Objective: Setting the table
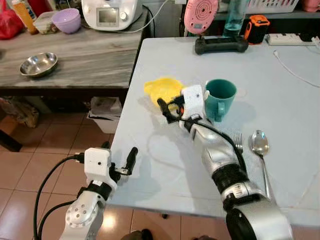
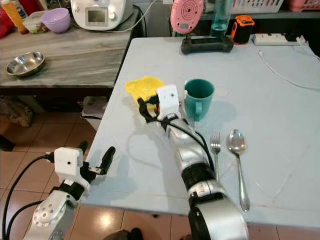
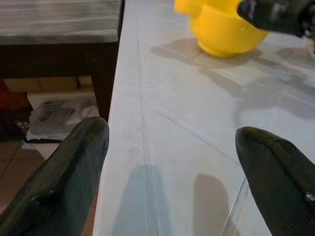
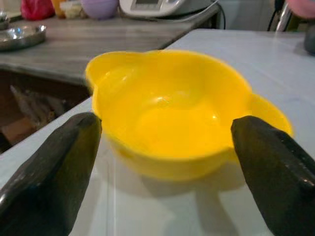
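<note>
Step in hand: looks like the right gripper (image 4: 162, 162) is lining up on the yellow bowl (image 4: 182, 113), presumably to slide or lift it into the place setting.

Bowl: it's sitting upright on the pale desk (image 1: 280, 90) near the left edge, just left of the teal mug (image 1: 220, 97).

Right jaws: standing wide open, one finger either side of the bowl, not touching it as far as I can tell.

Left gripper (image 3: 172, 162): hovering low at the desk's near left corner, jaws spread wide, holding nothing.

Rest of the setting: fork (image 2: 216, 150) and spoon (image 2: 237, 160) are lying side by side to the right of the arm, near the front edge.

How to do it well: I'd be going for one wall or a side tab rather than the full width, since the bowl is looking about as wide as the jaws are open.

Watch out: closing off-centre is probably going to tip it or shove it into the mug.
</note>
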Controlling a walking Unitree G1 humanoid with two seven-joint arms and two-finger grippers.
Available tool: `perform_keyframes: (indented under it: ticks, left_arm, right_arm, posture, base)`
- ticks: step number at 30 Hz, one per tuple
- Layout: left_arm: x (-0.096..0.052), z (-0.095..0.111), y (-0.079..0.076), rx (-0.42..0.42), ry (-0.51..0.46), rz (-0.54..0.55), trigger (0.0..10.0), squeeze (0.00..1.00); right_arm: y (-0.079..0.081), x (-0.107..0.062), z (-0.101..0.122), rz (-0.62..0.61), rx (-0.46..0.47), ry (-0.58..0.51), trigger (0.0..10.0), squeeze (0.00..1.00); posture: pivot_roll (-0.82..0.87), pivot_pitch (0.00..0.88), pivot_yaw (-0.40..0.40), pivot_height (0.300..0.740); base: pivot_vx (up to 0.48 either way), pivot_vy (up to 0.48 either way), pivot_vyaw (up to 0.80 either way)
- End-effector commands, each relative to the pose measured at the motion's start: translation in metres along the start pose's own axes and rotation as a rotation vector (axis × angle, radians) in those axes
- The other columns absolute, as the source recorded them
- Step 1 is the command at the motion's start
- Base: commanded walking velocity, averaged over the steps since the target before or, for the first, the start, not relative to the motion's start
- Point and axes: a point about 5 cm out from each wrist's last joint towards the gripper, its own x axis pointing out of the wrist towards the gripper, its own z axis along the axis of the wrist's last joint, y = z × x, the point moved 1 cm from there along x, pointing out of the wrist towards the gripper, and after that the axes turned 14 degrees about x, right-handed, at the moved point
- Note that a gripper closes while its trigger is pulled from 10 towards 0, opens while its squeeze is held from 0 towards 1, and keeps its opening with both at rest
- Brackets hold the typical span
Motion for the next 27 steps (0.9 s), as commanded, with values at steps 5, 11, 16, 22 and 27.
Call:
perform_keyframes:
  ticks: [5,11,16,22,27]
  left_arm:
    - [0.002,0.001,0.003,0.008,0.003,-0.002,10.0,0.0]
    - [0.005,0.002,0.004,0.009,-0.003,-0.002,10.0,0.0]
    - [0.009,0.003,0.004,0.008,-0.006,0.0,10.0,0.0]
    - [0.014,0.005,0.016,0.005,-0.013,0.059,10.0,0.0]
    - [0.02,0.008,0.026,0.02,-0.023,0.103,10.0,0.0]
  right_arm:
    - [0.011,-0.015,-0.002,0.062,-0.046,-0.017,10.0,0.0]
    - [0.011,-0.027,0.001,0.075,-0.064,-0.036,10.0,0.0]
    - [0.015,-0.035,0.0,0.113,-0.055,-0.039,10.0,0.0]
    - [0.019,-0.059,-0.014,0.15,-0.071,-0.015,10.0,0.0]
    - [0.009,-0.076,-0.021,0.092,-0.051,0.008,10.0,0.0]
  posture:
    - [-0.04,0.161,0.099,0.74]
    - [-0.05,0.148,0.1,0.74]
    - [-0.05,0.139,0.099,0.74]
    - [-0.05,0.128,0.093,0.74]
    - [-0.05,0.119,0.09,0.74]
  base:
    - [0.0,0.0,0.0]
    - [0.0,0.0,0.0]
    - [0.0,0.0,0.0]
    - [0.0,0.0,0.0]
    - [0.0,0.0,0.0]
